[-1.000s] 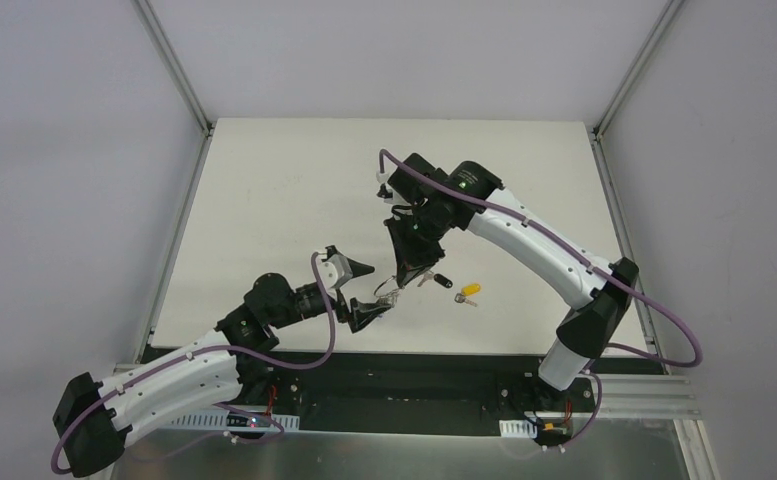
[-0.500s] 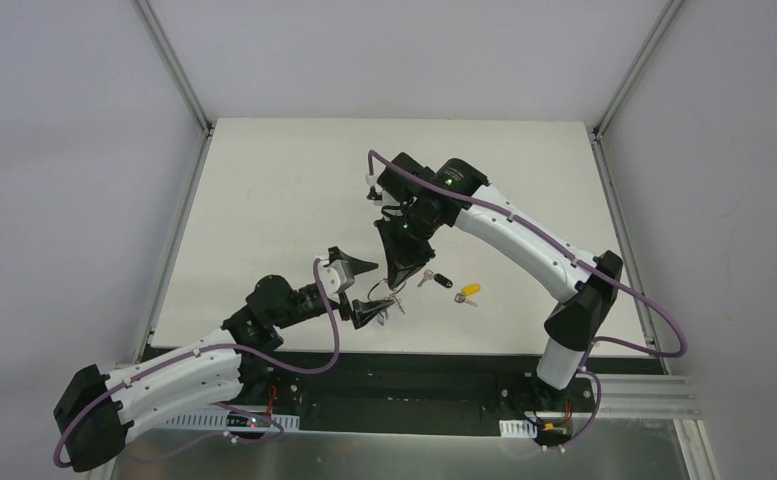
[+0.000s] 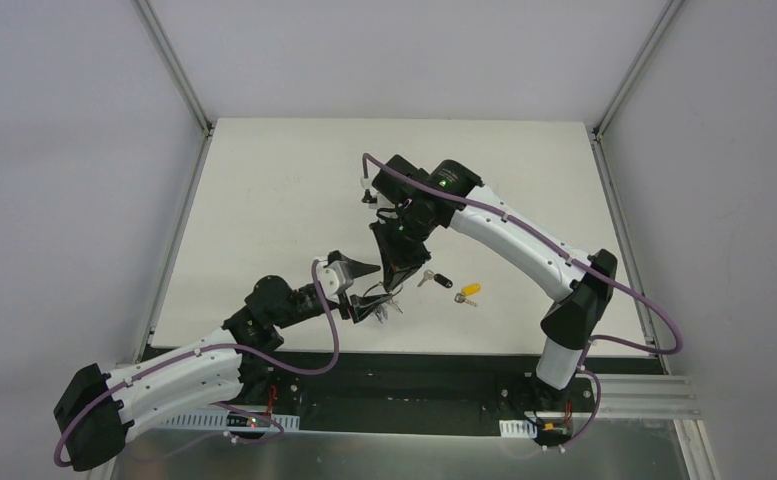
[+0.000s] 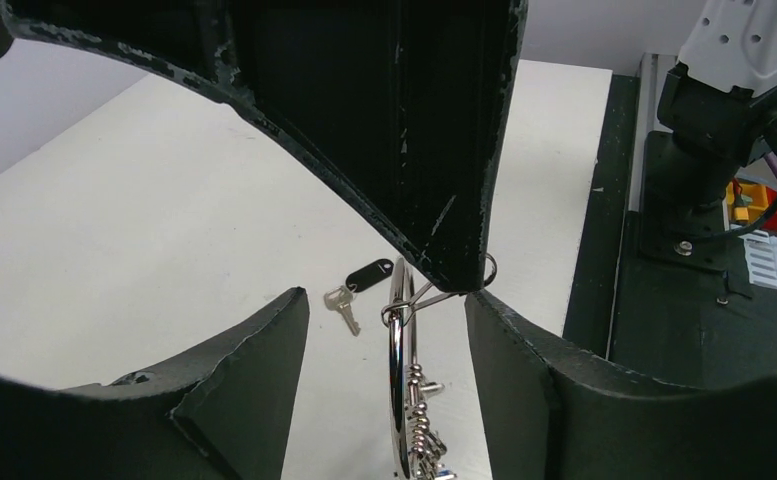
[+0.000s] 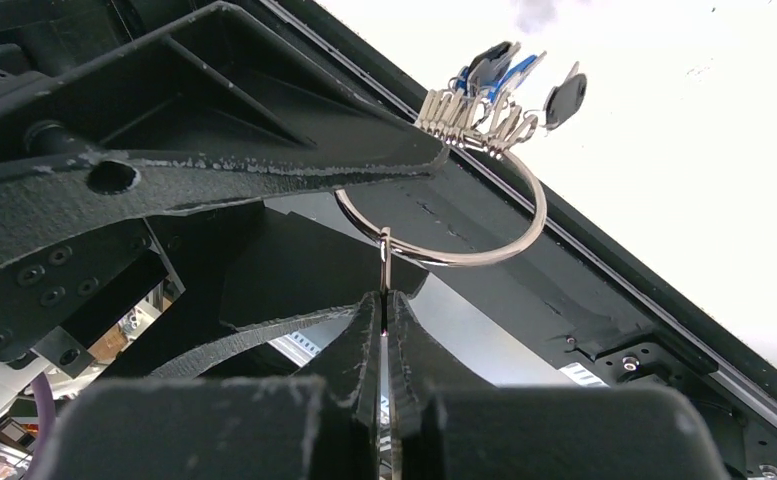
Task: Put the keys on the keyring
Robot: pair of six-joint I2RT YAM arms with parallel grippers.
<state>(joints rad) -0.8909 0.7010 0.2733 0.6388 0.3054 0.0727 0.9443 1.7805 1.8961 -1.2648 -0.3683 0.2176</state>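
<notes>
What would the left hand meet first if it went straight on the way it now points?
The keyring, standing edge-on between the left hand's open jaws; just past it, the shut right hand pinching that ring. Depth is unclear.

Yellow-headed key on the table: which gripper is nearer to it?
Right. The right gripper, shut on the keyring, is just left of the yellow-headed key in the top view, beyond the black-headed key. The left gripper, straddling the keyring, sits farther left.

Bright, even light; the table (image 5: 724, 150) blows out white (right wrist view).
</notes>
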